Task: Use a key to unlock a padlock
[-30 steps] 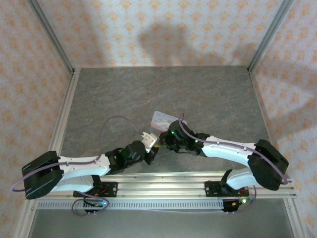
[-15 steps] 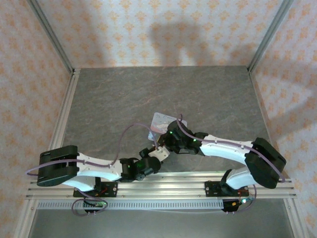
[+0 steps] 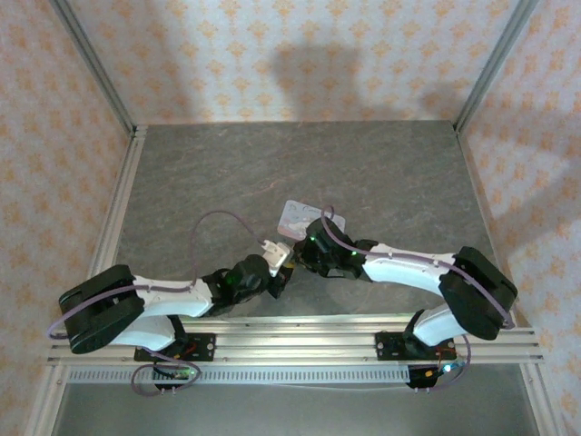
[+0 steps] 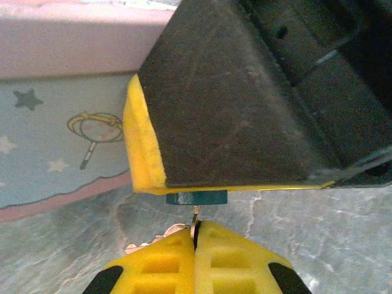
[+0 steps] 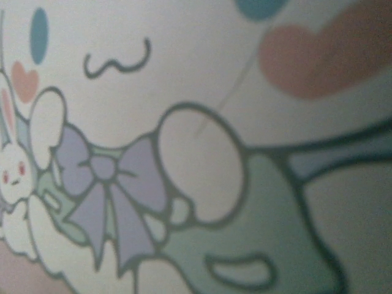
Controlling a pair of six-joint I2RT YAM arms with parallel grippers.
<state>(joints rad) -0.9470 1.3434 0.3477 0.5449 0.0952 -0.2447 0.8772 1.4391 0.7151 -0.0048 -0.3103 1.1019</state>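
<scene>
Beside the tin (image 4: 55,141), left gripper (image 4: 195,229) pinching the key (image 4: 195,215), padlock (image 4: 196,198) just above, under right gripper (image 3: 302,255), its grip impossible to tell.

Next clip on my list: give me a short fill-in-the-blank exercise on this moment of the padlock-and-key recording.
1. The left gripper is ____ on the thin pale metal key.
2. In the left wrist view, the tiny dark-blue padlock sits just above the key, under the ____ pad of the right gripper.
3. The pale-blue rectangular cartoon tin lies on the ____ table.

Missing words: shut; yellow; grey.
</scene>
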